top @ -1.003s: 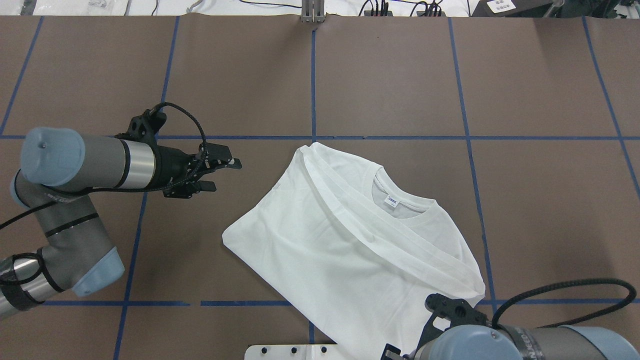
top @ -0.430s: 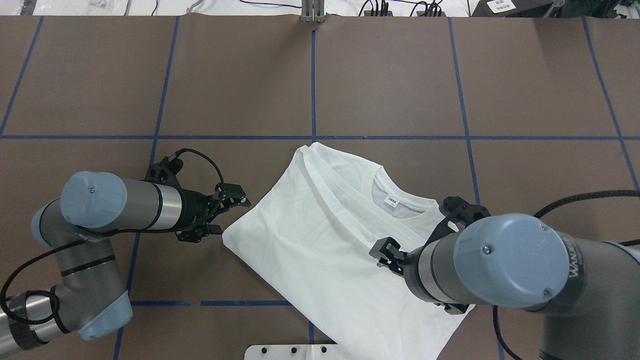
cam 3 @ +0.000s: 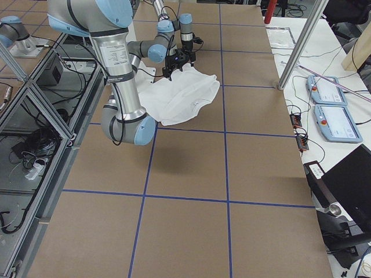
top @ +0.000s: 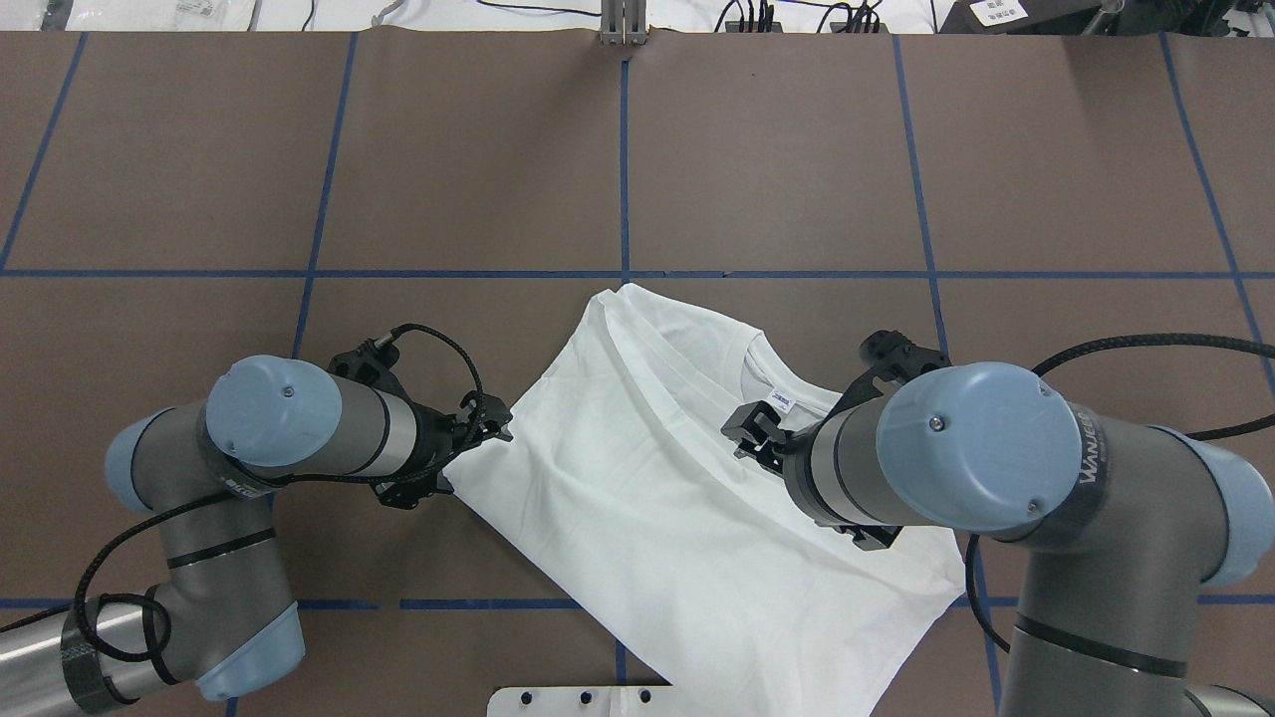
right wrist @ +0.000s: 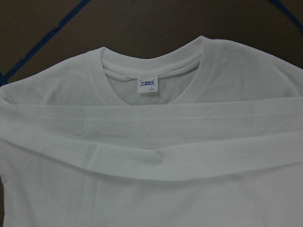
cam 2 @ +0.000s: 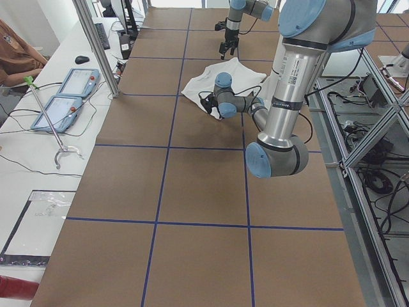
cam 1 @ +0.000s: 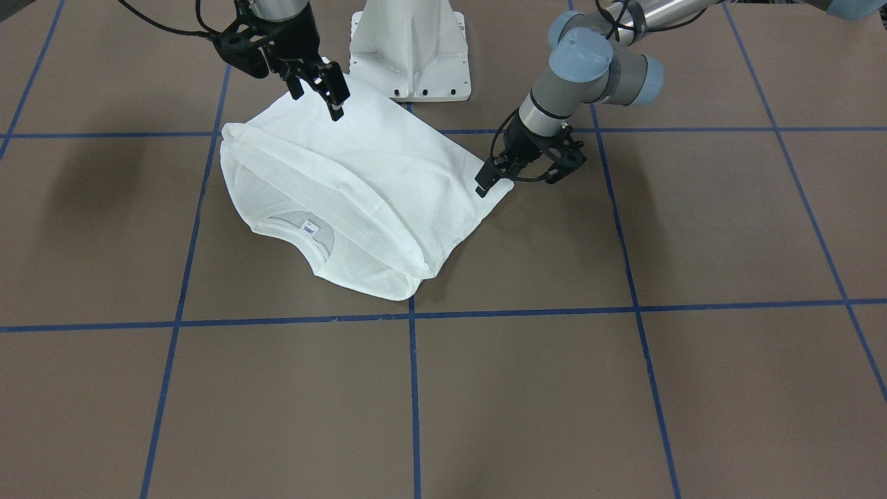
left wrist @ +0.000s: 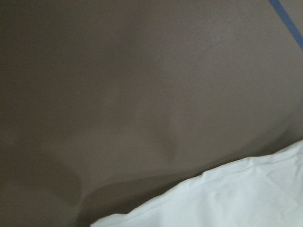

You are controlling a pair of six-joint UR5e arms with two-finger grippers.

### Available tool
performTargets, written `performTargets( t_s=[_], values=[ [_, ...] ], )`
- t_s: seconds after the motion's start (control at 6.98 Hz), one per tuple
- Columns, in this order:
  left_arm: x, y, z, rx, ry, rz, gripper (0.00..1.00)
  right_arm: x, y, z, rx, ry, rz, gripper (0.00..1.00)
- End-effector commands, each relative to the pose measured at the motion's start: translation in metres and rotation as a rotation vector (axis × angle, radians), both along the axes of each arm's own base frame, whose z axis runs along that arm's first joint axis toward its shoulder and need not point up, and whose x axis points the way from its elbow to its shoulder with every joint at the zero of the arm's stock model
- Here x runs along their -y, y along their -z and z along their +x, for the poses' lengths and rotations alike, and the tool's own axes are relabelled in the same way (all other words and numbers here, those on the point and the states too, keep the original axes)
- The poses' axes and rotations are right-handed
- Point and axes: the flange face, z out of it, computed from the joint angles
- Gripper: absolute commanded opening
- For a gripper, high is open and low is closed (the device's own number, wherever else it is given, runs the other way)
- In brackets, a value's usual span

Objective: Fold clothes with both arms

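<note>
The white T-shirt [top: 637, 488] lies partly folded on the brown table, with its collar and neck label [right wrist: 149, 86] facing up and a folded band across the chest. It also shows in the front view [cam 1: 360, 173]. My left gripper [top: 465, 458] is low at the shirt's left corner with its jaws open either side of it [cam 1: 516, 181]. The left wrist view shows only the shirt's edge [left wrist: 236, 198]. My right gripper [cam 1: 320, 100] is open and empty, hovering above the shirt body near the collar. Both its fingers show in the overhead view.
The white pedestal base [cam 1: 410, 48] stands at the robot's side, just behind the shirt's hem [top: 578, 700]. Blue tape lines [top: 625, 159] grid the table. Tablets [cam 2: 70, 89] and cables lie on the operators' bench beyond the table.
My left gripper has come down and right to the shirt's left corner. My right arm has swung in from the near edge and now hovers over the shirt near the collar.
</note>
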Motion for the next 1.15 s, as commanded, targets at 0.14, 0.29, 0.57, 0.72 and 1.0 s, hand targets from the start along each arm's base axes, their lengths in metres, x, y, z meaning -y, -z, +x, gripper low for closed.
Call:
performTargets(
  t_s=[0.14, 0.29, 0.57, 0.72, 1.0],
  values=[
    [-0.004, -0.008, 0.003, 0.035, -0.007, -0.015, 0.83, 0.006, -0.003, -0.005, 0.002, -0.008, 0.002, 1.00],
    [-0.005, -0.010, 0.002, 0.037, -0.007, -0.015, 0.83, 0.006, -0.006, -0.008, -0.007, -0.007, -0.002, 1.00],
    [-0.002, -0.009, 0.003, 0.043, 0.024, 0.000, 0.32, 0.007, -0.008, -0.010, -0.013, -0.009, -0.004, 1.00],
    [-0.001, -0.009, 0.002, 0.044, 0.027, 0.004, 0.00, 0.007, -0.010, -0.013, -0.018, -0.008, -0.007, 1.00],
    [0.007, -0.006, -0.006, 0.048, 0.035, 0.029, 0.00, 0.007, -0.010, -0.013, -0.018, -0.009, -0.008, 1.00]
  ],
)
